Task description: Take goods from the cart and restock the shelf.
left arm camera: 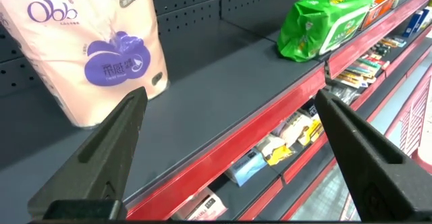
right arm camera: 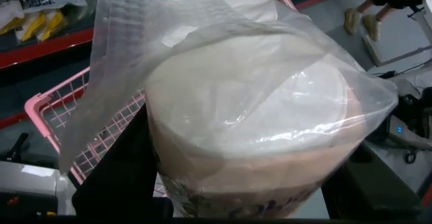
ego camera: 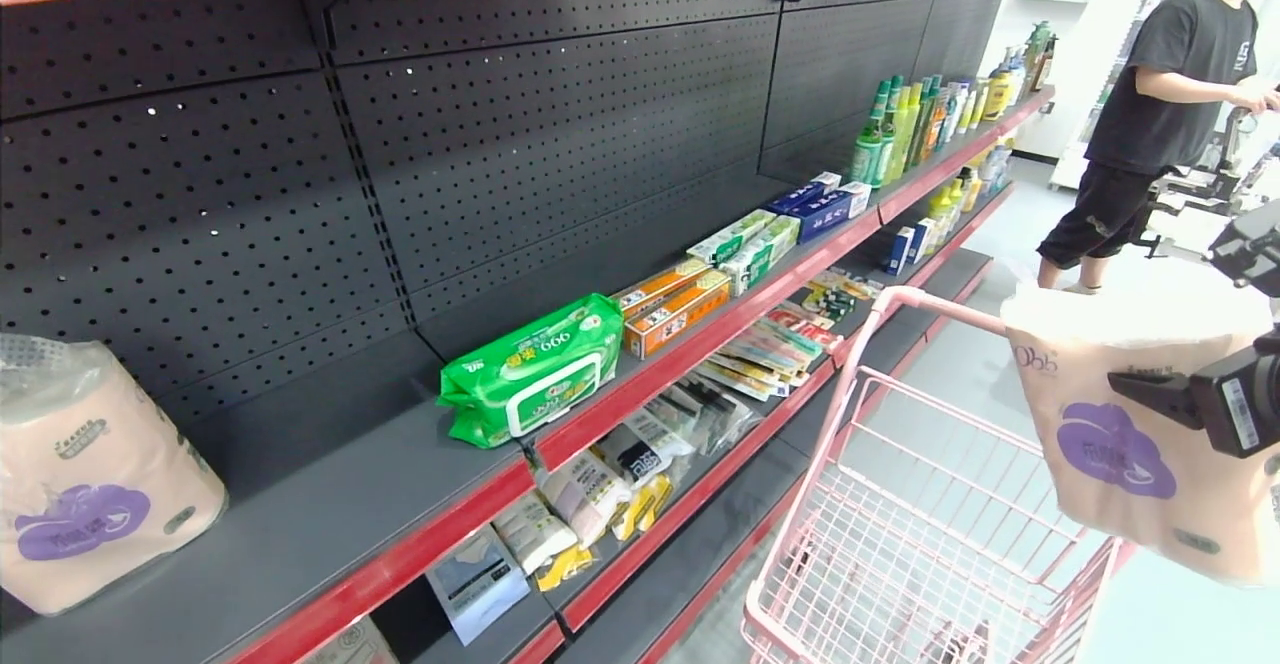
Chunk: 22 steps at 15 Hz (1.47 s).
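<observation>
Toilet-roll pack [ego camera: 1130, 424] is hanging over the far corner of the pink cart [ego camera: 850, 384], well clear of the basket, and the right gripper [right arm camera: 239, 190] is clamping it across its body with one finger on each side. The film wrap is bunching loosely above the rolls in the right wrist view, so the plastic is judged slippery and liable to slide over the contents. The pack is judged light and bulky, soft enough to dent under pressure, but not fragile. The best hold is judged to be across the firm roll bodies, not on the slack film.

The left gripper [left arm camera: 229, 160] is hovering with its jaws spread wide and nothing between them, over the front of the shelf board [ego camera: 330, 504]. A second toilet-roll pack [left arm camera: 94, 48] is standing upright on that board, with bare board between it and the green wipes pack [ego camera: 530, 369].
</observation>
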{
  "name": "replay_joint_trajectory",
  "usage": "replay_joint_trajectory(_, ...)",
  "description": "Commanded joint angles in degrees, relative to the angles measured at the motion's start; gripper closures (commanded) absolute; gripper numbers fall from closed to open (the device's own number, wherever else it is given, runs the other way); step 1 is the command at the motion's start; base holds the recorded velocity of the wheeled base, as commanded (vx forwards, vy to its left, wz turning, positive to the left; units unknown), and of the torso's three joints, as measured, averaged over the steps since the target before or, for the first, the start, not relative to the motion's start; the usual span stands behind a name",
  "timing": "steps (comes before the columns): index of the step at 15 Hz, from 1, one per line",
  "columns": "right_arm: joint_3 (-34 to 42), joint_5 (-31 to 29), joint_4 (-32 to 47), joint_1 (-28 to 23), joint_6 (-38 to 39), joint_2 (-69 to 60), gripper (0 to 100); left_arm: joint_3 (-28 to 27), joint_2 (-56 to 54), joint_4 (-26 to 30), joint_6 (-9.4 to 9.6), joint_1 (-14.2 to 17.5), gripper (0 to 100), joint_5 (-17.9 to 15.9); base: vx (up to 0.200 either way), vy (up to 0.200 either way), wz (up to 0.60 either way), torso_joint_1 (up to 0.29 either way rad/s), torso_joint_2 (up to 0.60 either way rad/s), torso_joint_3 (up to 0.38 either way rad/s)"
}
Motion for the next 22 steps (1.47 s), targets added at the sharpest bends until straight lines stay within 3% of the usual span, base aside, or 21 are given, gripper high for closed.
replay_joint_trajectory(1,0.44,-0.28,-0.02,-0.4,-0.69,0.18,100,0.0,0.06,-0.01,0.0,0.02,0,0.02,0.0,0.0,0.0,0.0,0.0,0.0)
replay_joint_trajectory(3,0.53,-0.37,-0.02,-0.4,-0.69,0.18,100,0.0,0.06,-0.01,0.0,0.02,0,0.02,0.0,0.0,0.0,0.0,0.0,0.0)
replay_joint_trajectory(19,5.28,-0.46,0.06,-0.49,-0.78,-4.83,100,0.0,0.06,-0.01,0.0,0.02,0,0.02,0.0,0.0,0.6,0.005,0.0,0.002)
replay_joint_trajectory(22,6.77,-0.46,0.15,-1.72,-1.39,-7.91,100,0.0,0.06,-0.01,0.0,0.02,0,0.02,0.0,0.0,0.0,0.0,0.0,0.0)
